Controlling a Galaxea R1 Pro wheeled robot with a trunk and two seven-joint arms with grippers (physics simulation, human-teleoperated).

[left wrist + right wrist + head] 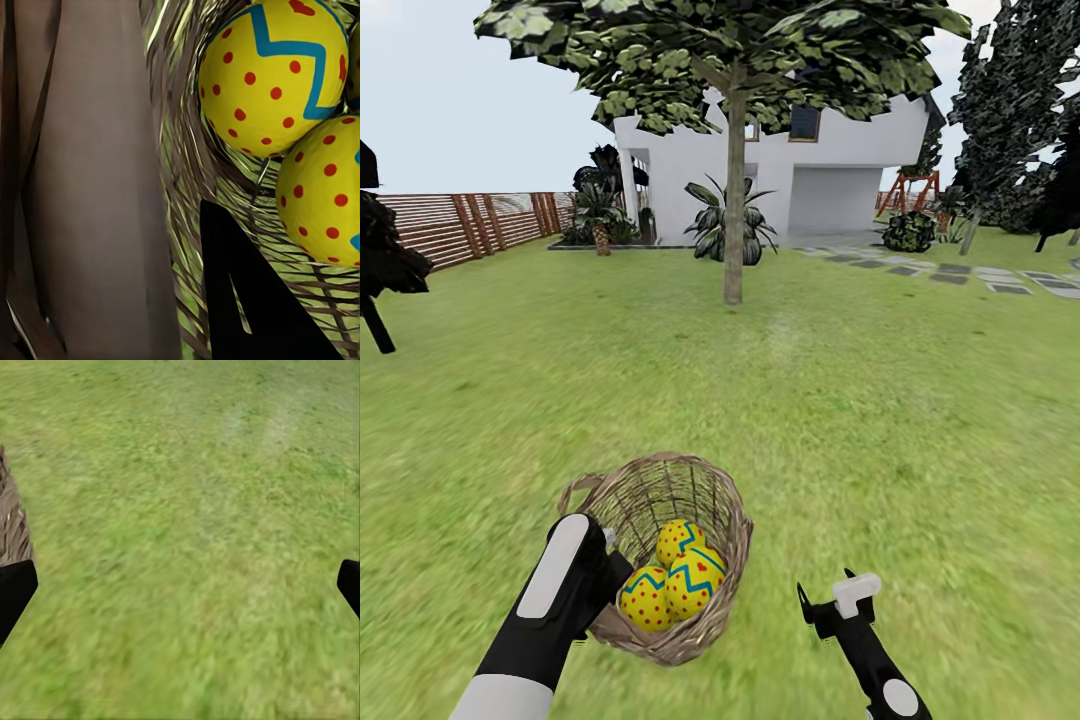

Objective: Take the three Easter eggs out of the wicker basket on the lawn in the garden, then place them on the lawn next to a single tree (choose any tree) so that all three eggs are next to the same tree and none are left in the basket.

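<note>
We see three yellow eggs with red dots and blue zigzags (pixel 675 580) sitting in the brown woven twig basket (pixel 660 495) at the bottom middle of the head view. Our left gripper (pixel 605 575) pinches the basket's wall between its fingers. Our right gripper (pixel 180 585) hangs wide open over the green grass (pixel 880 420), and a tall tree with a bare grey trunk (pixel 734 200) stands at the upper middle.

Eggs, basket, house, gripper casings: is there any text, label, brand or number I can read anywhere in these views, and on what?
None: no readable text in any view.
Easter eggs: only red dots, blue zigzag bands and a red heart, no letters.
Wicker basket: bare weave, no tag.
House and fence: no sign or number visible.
Left gripper and right gripper: plain casings, no markings.
</note>
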